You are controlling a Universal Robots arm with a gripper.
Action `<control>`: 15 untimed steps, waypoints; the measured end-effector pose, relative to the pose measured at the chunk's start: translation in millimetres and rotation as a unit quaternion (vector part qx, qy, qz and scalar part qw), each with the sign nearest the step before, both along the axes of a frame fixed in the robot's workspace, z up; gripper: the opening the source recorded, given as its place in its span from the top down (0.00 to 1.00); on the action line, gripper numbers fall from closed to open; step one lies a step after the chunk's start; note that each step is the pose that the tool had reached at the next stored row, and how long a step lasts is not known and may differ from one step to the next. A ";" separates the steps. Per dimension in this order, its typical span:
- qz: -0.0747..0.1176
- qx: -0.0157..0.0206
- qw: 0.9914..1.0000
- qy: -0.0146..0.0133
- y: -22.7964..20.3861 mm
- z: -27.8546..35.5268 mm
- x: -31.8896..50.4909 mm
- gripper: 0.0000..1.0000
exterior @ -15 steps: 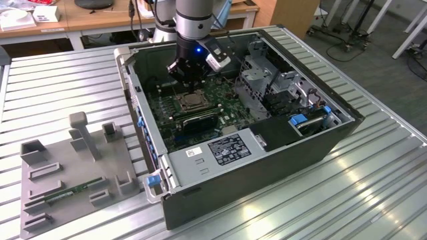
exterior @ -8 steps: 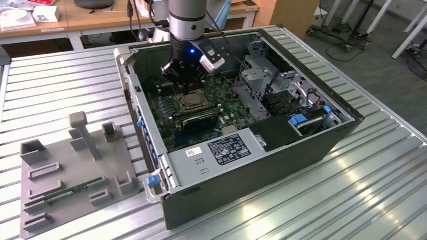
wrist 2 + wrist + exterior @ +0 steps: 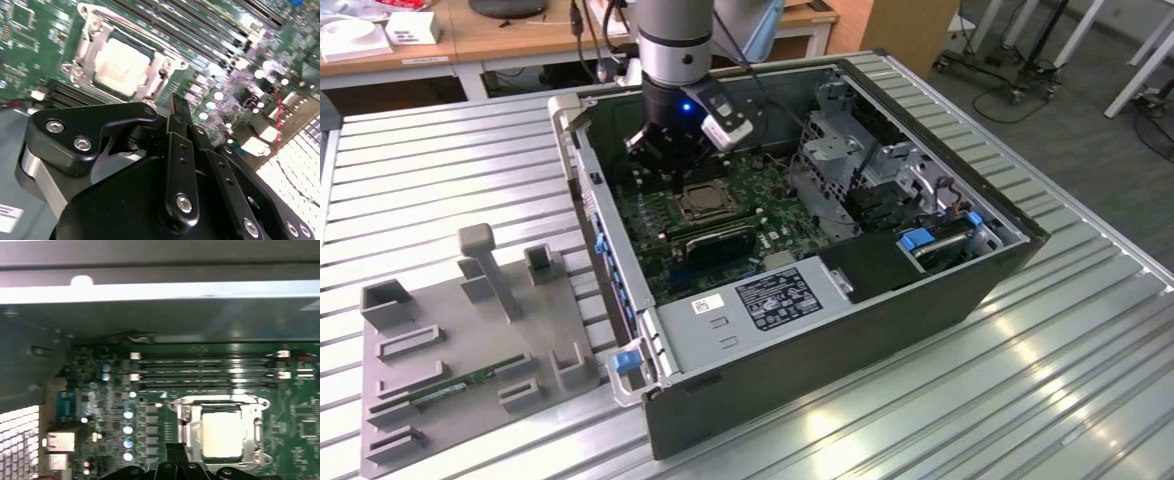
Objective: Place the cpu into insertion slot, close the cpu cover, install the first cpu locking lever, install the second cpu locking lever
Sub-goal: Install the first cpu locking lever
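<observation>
The cpu (image 3: pixel 121 66) sits in the insertion slot (image 3: pixel 700 204) on the green motherboard, its pale metal face up. The silver cpu cover (image 3: pixel 85 44) lies flat around it, and the chip shows through its window. In the first wrist view the cpu (image 3: pixel 223 432) and the cpu cover (image 3: pixel 186 412) lie just beyond my fingertips. My gripper (image 3: pixel 178 102) is shut with nothing in it and hovers beside the socket, a little above the board. In the exterior view my gripper (image 3: pixel 671 165) hangs inside the open case, just behind the socket. I cannot make out how the locking levers stand.
The case walls (image 3: pixel 587 170) ring the board. A metal drive cage (image 3: pixel 854 165) rises on the exterior view's right, and the power supply (image 3: pixel 761 300) fills the near end. Memory slots (image 3: pixel 205 371) run beside the socket. A grey fixture tray (image 3: pixel 467 350) lies outside the case.
</observation>
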State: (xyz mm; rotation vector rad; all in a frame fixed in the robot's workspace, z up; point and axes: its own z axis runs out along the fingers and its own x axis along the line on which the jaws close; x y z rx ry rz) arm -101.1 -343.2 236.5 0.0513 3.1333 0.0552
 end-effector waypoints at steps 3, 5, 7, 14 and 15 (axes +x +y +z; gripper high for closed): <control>0.000 0.000 1.000 0.000 -0.1 -0.2 -7.0 0.89; 0.000 0.000 1.000 -0.001 -0.2 -0.1 -10.0 0.89; 0.000 0.000 1.000 -0.002 -0.1 0.5 -10.5 0.89; 0.000 0.000 1.000 -0.004 -0.1 13.5 -10.6 0.89; 0.000 0.000 1.000 -0.004 -0.2 15.9 -10.6 0.89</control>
